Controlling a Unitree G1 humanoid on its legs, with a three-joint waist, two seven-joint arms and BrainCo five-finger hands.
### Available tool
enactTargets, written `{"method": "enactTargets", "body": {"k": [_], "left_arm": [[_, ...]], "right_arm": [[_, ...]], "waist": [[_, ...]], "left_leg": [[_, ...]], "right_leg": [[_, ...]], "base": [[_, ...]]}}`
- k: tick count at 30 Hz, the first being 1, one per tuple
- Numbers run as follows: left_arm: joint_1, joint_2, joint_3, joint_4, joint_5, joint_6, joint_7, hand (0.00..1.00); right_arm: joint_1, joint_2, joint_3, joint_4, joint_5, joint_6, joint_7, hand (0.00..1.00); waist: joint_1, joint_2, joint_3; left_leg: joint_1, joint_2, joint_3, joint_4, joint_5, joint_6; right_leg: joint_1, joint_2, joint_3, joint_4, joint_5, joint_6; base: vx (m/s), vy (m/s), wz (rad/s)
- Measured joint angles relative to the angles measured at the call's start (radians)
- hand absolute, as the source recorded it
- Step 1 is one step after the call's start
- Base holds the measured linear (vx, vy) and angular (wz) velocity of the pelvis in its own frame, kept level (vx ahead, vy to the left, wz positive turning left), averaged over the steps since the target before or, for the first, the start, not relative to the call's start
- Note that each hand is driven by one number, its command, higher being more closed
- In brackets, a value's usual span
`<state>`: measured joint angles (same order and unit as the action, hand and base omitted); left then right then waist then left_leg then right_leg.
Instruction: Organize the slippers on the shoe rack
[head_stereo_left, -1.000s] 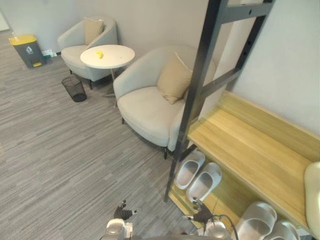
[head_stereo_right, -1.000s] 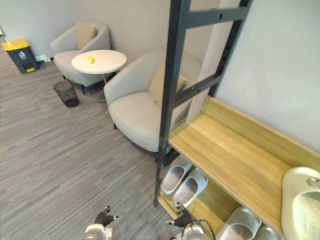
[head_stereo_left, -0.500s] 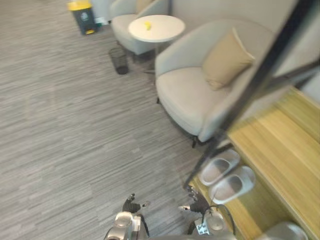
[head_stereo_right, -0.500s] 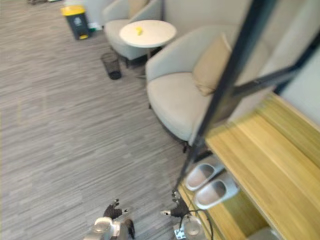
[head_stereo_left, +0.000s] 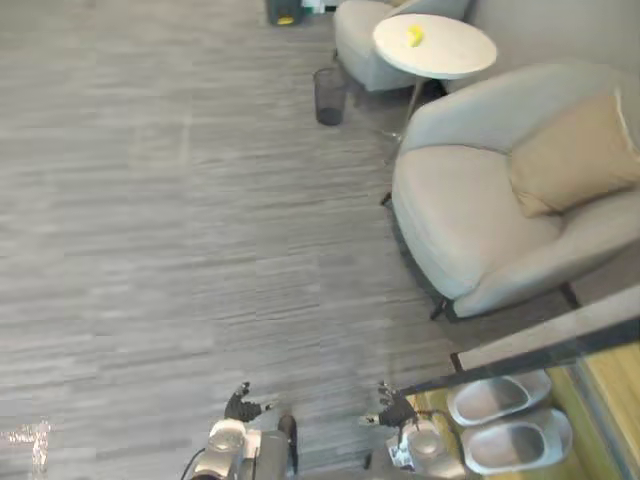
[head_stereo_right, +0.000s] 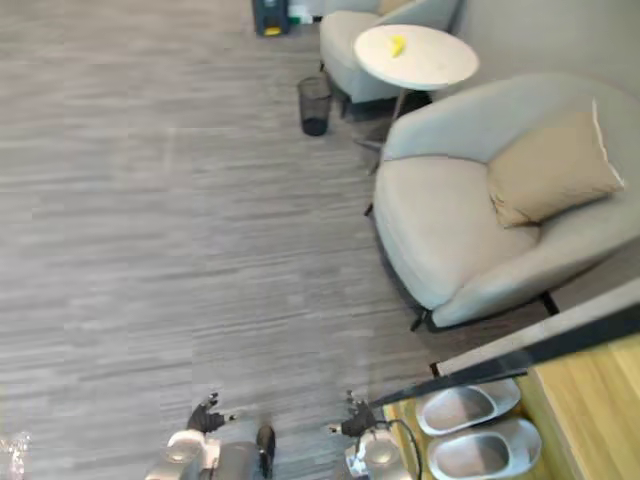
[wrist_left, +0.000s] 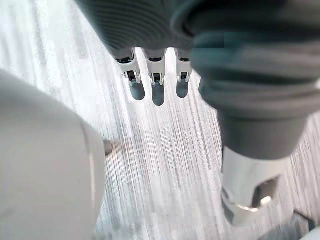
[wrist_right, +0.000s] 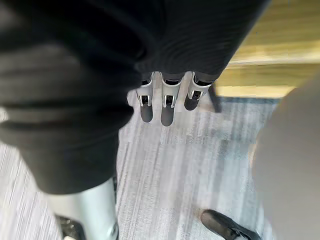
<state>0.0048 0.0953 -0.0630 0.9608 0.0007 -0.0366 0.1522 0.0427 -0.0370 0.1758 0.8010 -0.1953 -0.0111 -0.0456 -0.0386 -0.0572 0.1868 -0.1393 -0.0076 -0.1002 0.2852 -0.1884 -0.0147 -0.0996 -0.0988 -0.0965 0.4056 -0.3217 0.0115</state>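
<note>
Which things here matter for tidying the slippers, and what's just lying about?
For the job:
- slippers, a pair on the lower shelf
- shoe rack
- left hand and right hand, both open and empty

Lying about:
- armchair with cushion
- round table
- wastebasket

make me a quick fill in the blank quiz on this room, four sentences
The yellow object lies on the round white ____.
The tan cushion rests on the grey ____.
____ slippers lie side by side on the shoe rack.
The left robot hand and the right robot hand are open and hold ____.
Missing words: table; armchair; two; nothing.
</note>
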Motion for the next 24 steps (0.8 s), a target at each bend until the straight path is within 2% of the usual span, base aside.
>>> {"method": "enactTargets", "body": {"k": [1, 2, 3, 5, 6, 7, 8, 9, 10, 11, 12, 13, 14, 15, 17, 18, 19, 20, 21, 22, 23, 24], "left_arm": [[0.0, 0.003, 0.0, 0.0, 0.0, 0.0, 0.001, 0.0], [-0.003, 0.003, 0.007, 0.011, 0.0, 0.002, 0.001, 0.0], [-0.003, -0.003, 0.007, 0.009, 0.0, 0.001, 0.001, 0.0], [-0.017, -0.043, 0.044, -0.01, 0.007, 0.0, 0.001, 0.0], [-0.021, -0.046, 0.047, -0.012, 0.008, 0.0, 0.001, 0.0], [-0.028, -0.051, 0.046, -0.019, 0.015, -0.001, 0.003, 0.0], [-0.025, -0.055, 0.044, -0.025, 0.017, -0.001, 0.003, 0.0], [-0.024, -0.057, 0.044, -0.028, 0.017, -0.001, 0.003, 0.0], [-0.023, -0.06, 0.044, -0.031, 0.017, -0.001, 0.003, 0.0], [-0.023, -0.063, 0.044, -0.032, 0.017, -0.001, 0.003, 0.0], [-0.027, -0.06, 0.045, -0.039, 0.017, -0.001, 0.003, 0.0], [-0.035, -0.056, 0.045, -0.046, 0.017, -0.003, 0.003, 0.0], [-0.035, -0.049, 0.046, -0.051, 0.016, -0.004, 0.003, 0.0], [-0.035, -0.03, 0.048, -0.067, 0.016, -0.005, 0.003, 0.0], [-0.03, -0.03, 0.065, -0.065, 0.017, -0.004, 0.003, 0.0], [-0.015, -0.033, 0.087, -0.064, 0.016, -0.004, 0.006, 0.0], [-0.005, -0.032, 0.086, -0.063, 0.016, -0.004, 0.006, 0.0], [0.001, -0.03, 0.085, -0.062, 0.016, -0.004, 0.006, 0.0], [0.006, -0.022, 0.084, -0.055, 0.016, -0.002, 0.006, 0.0], [0.011, -0.01, 0.084, -0.034, 0.016, 0.002, 0.012, 0.0], [0.02, -0.006, 0.086, -0.03, 0.015, 0.002, 0.021, 0.0], [0.021, -0.004, 0.086, -0.03, 0.016, 0.002, 0.021, 0.0]], "right_arm": [[0.0, 0.0, 0.004, 0.001, 0.0, 0.0, 0.0, 0.0], [0.006, -0.004, 0.006, 0.007, 0.0, -0.001, -0.001, 0.0], [0.006, -0.005, 0.005, 0.008, 0.0, 0.0, -0.002, 0.0], [-0.016, -0.026, 0.007, 0.007, 0.001, -0.001, -0.013, 0.0], [-0.019, -0.027, 0.007, 0.008, 0.001, 0.0, -0.014, 0.0], [-0.021, -0.025, 0.007, 0.01, 0.011, 0.0, -0.016, 0.0], [-0.017, -0.024, 0.007, 0.016, 0.021, 0.0, -0.018, 0.0], [-0.017, -0.024, 0.007, 0.017, 0.022, 0.0, -0.019, 0.0], [-0.022, -0.027, 0.005, 0.016, 0.028, 0.0, -0.027, 0.0], [-0.025, -0.029, 0.004, 0.014, 0.04, -0.001, -0.033, 0.0], [-0.028, -0.028, -0.004, 0.015, 0.041, 0.0, -0.039, 0.0], [-0.033, -0.022, -0.011, 0.016, 0.042, 0.002, -0.043, 0.0], [-0.035, -0.016, -0.012, 0.018, 0.042, 0.002, -0.045, 0.0], [-0.053, -0.003, -0.016, 0.03, 0.042, 0.003, -0.046, 0.0], [-0.063, 0.002, -0.016, 0.048, 0.041, 0.002, -0.046, 0.0], [-0.06, -0.001, -0.017, 0.053, 0.039, 0.002, -0.044, 0.0], [-0.057, -0.002, -0.018, 0.058, 0.039, 0.001, -0.044, 0.0], [-0.051, -0.003, -0.024, 0.064, 0.039, 0.0, -0.044, 0.0], [-0.048, 0.0, -0.031, 0.075, 0.039, 0.001, -0.042, 0.0], [-0.034, 0.004, -0.034, 0.084, 0.039, 0.003, -0.041, 0.0], [-0.029, 0.002, -0.035, 0.075, 0.039, -0.002, -0.039, 0.0], [-0.029, 0.001, -0.035, 0.077, 0.039, -0.002, -0.04, 0.0]], "waist": [[0.002, -0.008, -0.005], [-0.009, -0.015, -0.013], [-0.006, -0.011, -0.021], [0.006, 0.029, -0.002], [0.011, 0.037, 0.003], [0.022, 0.038, 0.016], [0.029, 0.04, 0.018], [0.031, 0.044, 0.018], [0.034, 0.054, 0.018], [0.038, 0.063, 0.018], [0.044, 0.06, 0.022], [0.049, 0.037, 0.021], [0.051, 0.016, 0.03], [0.065, 0.003, 0.037], [0.079, 0.0, 0.036], [0.079, 0.004, 0.034], [0.077, 0.009, 0.031], [0.076, 0.001, 0.033], [0.074, -0.011, 0.032], [0.065, -0.016, 0.03], [0.055, -0.017, 0.031], [0.052, -0.016, 0.032]], "left_leg": [[-0.002, -0.004, -0.003, 0.01, -0.002, -0.006], [-0.025, -0.005, -0.03, 0.087, -0.034, -0.03], [-0.042, 0.004, -0.016, 0.123, -0.039, -0.036], [-0.144, 0.069, 0.124, 0.354, -0.038, -0.043], [-0.157, 0.081, 0.147, 0.395, -0.031, -0.054], [-0.181, 0.122, 0.229, 0.473, -0.039, -0.062], [-0.183, 0.153, 0.291, 0.464, -0.06, -0.056], [-0.185, 0.159, 0.308, 0.446, -0.059, -0.055], [-0.198, 0.166, 0.341, 0.347, -0.031, -0.03], [-0.214, 0.164, 0.353, 0.263, 0.022, -0.009], [-0.225, 0.145, 0.355, 0.199, 0.052, 0.015], [-0.213, 0.106, 0.363, 0.156, 0.069, 0.028], [-0.21, 0.076, 0.363, 0.129, 0.078, 0.04], [-0.211, 0.058, 0.366, 0.127, 0.076, 0.047], [-0.187, 0.042, 0.371, 0.127, 0.059, 0.07], [-0.137, 0.022, 0.37, 0.11, 0.024, 0.081], [-0.112, 0.017, 0.362, 0.093, 0.003, 0.077], [-0.065, 0.003, 0.344, 0.061, -0.009, 0.077], [-0.015, -0.021, 0.323, 0.03, -0.023, 0.082], [0.041, -0.037, 0.289, 0.011, -0.04, 0.092], [0.106, -0.04, 0.265, -0.024, -0.049, 0.096], [0.123, -0.04, 0.257, -0.036, -0.051, 0.095]], "right_leg": [[-0.005, 0.003, 0.0, -0.03, 0.013, 0.001], [0.013, 0.013, -0.011, -0.066, 0.062, 0.023], [0.029, 0.017, -0.031, -0.083, 0.062, 0.022], [0.107, 0.047, -0.077, -0.158, 0.072, 0.008], [0.129, 0.05, -0.085, -0.173, 0.073, 0.006], [0.201, 0.049, -0.104, -0.216, 0.074, 0.005], [0.252, 0.048, -0.116, -0.246, 0.074, 0.005], [0.268, 0.047, -0.123, -0.256, 0.074, 0.005], [0.295, 0.046, -0.145, -0.278, 0.072, 0.007], [0.302, 0.046, -0.16, -0.282, 0.065, 0.02], [0.313, 0.036, -0.17, -0.288, 0.051, 0.041], [0.305, 0.012, -0.18, -0.29, 0.051, 0.048], [0.309, 0.0, -0.192, -0.306, 0.067, 0.062], [0.322, -0.01, -0.197, -0.326, 0.099, 0.077], [0.341, -0.02, -0.193, -0.31, 0.132, 0.097], [0.321, -0.037, -0.182, -0.183, 0.13, 0.101], [0.297, -0.045, -0.178, -0.091, 0.129, 0.101], [0.222, -0.082, -0.156, 0.12, 0.148, 0.116], [0.134, -0.117, -0.12, 0.336, 0.209, 0.119], [0.033, -0.119, -0.076, 0.546, 0.167, 0.092], [-0.038, -0.098, -0.067, 0.604, 0.114, 0.072], [-0.053, -0.091, -0.068, 0.603, 0.1, 0.066]], "base": [[0.21, -0.157, 0.91], [0.19, -0.131, 0.71], [0.32, -0.172, 0.84], [0.31, -0.114, 0.44], [0.26, -0.045, 0.36], [0.25, -0.034, 0.32], [0.3, -0.031, 0.31], [0.25, 0.009, 0.28], [0.2, 0.049, 0.29], [0.27, 0.107, 0.44], [0.29, 0.136, 0.55], [0.31, 0.127, 0.7], [0.37, 0.127, 0.73], [0.31, 0.102, 0.55], [0.33, 0.153, 0.36], [0.3, 0.173, 0.36], [0.3, 0.161, 0.41], [0.24, 0.103, 0.42], [0.4, 0.093, 0.71], [0.36, 0.052, 0.78], [0.38, 0.039, 0.64], [0.43, 0.004, 0.56]]}}
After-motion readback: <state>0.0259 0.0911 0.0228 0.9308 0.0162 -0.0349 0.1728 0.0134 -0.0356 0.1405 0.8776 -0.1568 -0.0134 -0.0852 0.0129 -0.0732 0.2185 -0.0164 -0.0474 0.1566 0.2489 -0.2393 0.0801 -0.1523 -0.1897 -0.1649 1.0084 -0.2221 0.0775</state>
